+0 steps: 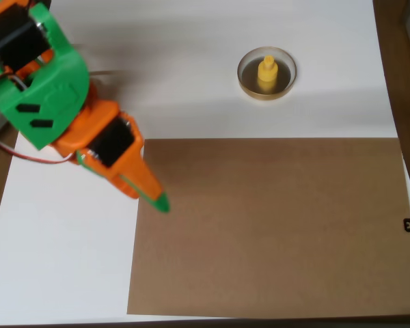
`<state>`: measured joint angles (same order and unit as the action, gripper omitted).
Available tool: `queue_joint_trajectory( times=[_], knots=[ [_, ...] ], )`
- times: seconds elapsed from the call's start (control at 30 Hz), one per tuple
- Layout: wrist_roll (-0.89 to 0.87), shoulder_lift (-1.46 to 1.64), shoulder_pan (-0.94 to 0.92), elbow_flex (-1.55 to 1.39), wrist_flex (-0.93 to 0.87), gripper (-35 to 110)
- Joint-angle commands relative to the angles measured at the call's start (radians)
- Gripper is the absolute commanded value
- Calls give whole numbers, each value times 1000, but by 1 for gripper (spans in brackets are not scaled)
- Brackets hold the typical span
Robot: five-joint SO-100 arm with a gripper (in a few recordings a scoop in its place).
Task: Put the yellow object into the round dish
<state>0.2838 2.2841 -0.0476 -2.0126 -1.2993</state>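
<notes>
Overhead view. Brown sheet covers the near part of the white table. Gripper, orange with a green tip, sits over the sheet's left edge; fingers are part open, nothing held. Farther back, yellow object stands upright inside the round dish, well apart from the gripper
</notes>
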Motion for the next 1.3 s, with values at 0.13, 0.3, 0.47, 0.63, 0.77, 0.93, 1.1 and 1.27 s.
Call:
queue_joint_trajectory(
  times=[0.13, 0.3, 0.47, 0.63, 0.77, 0.93, 1.1, 1.27],
  knots=[
    [-94, 78, -106, -64, 86, 19],
    [-118, 120, -172, -153, 137, 19],
    [-121, 187, -244, -291, 221, 19],
    [-126, 276, -282, -407, 270, 19],
    [-137, 423, -285, -518, 282, 19],
    [-141, 540, -314, -601, 293, 20],
    [-138, 557, -339, -673, 319, 20],
    [-137, 687, -353, -779, 333, 21]
  ],
)
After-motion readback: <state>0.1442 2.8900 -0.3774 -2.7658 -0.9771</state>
